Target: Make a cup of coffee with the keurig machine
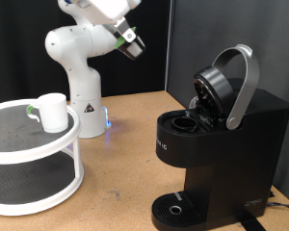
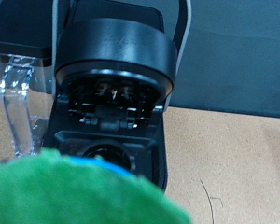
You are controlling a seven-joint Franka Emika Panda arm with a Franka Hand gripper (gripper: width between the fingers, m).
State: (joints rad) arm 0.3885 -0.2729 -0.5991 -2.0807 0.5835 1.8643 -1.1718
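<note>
– Black curtain (image 1: 183,38) behind, pale wood table (image 1: 125,144) below. Where to find the machine (image 1: 222,144)?

– At the exterior view's right: boxy, matte black, lid tipped up on a silver-grey arched handle (image 1: 246,82). Probably left open to bare the round chamber (image 1: 183,123). Looks dark and empty in the wrist view, as far as can be judged.

– And the cup (image 1: 53,112)?

– Well apart from the machine, at the exterior view's left. Small, white, glossy ceramic, upright on the top tier of a round white shelf (image 1: 48,144). Not yet on the circular drip tray (image 1: 173,207).

– Gripper (image 1: 133,45)?

– High in the exterior view's top, above and to the right of the white arm base (image 1: 77,77), touching nothing on the table. Seems aimed at the open lid, going by the wrist view's framing.

– Jaws spread or pinched?

– Cannot tell. No fingers showing in the wrist view; only a soft green blur (image 2: 75,191) filling the near edge, too out of focus to name.
</note>
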